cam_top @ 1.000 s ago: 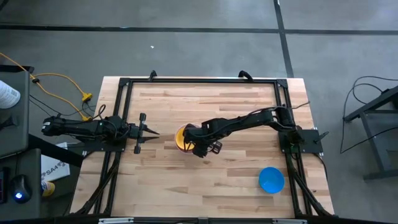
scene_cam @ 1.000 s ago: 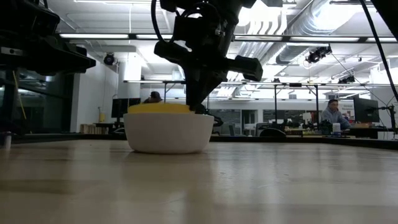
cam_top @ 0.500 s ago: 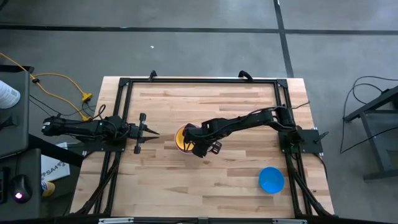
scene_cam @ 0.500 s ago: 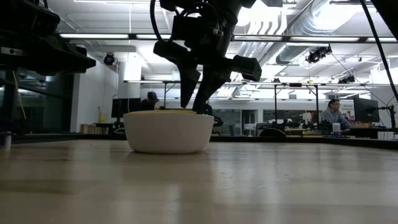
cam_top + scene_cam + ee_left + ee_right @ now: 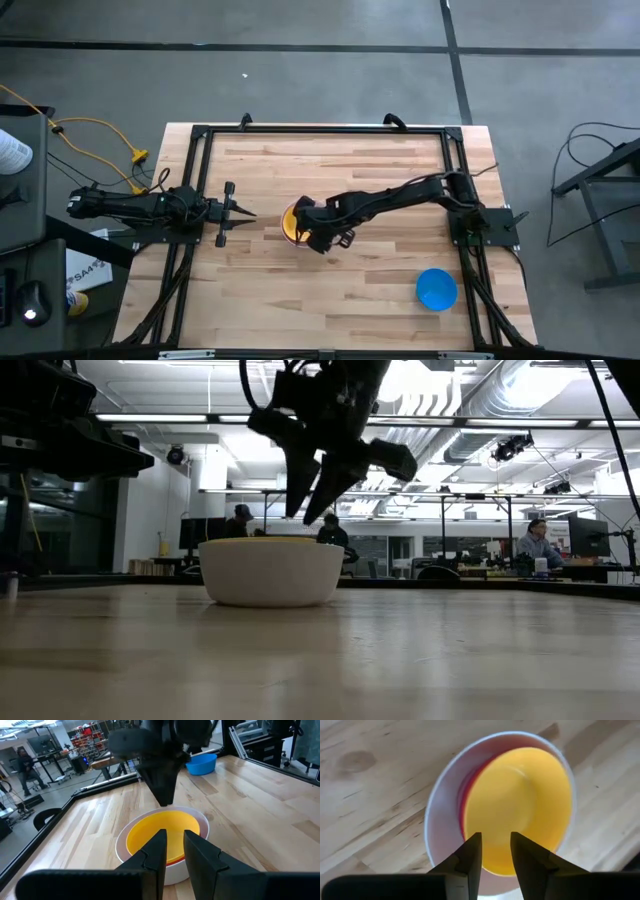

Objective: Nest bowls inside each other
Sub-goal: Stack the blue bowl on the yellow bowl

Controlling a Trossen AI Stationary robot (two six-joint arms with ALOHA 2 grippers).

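Two claws are on my screens. My right claw (image 5: 314, 500) hangs just above the nested stack near the middle of the desk (image 5: 330, 300), its fingers spread apart with nothing between them and clear of the bowls' rims. From its own wrist camera I look straight down past those parted fingers (image 5: 465, 857) into the stack.

That stack is the white bowl (image 5: 272, 572) on the outside, standing upright on the wood, with a sliver of the red-pink bowl (image 5: 464, 795) showing inside its rim and the yellow bowl (image 5: 520, 800) sitting innermost, shifted a little to one side, so the red-pink edge shows on the opposite side only. From the low camera I see little more than the white wall, with just a thin yellow line at the rim. I cannot make out a purple bowl in any view.

The blue bowl (image 5: 436, 289) sits alone, well apart from the stack, in the near right part of the desk, close to the right arm's base.

My left claw (image 5: 240, 213) waits at the left side of the desk, pointing toward the stack from a short way off. Its fingers (image 5: 155, 852) stand slightly apart, grasping nothing.

Beyond the desk, the low camera shows people (image 5: 535, 545) at workstations in the room.
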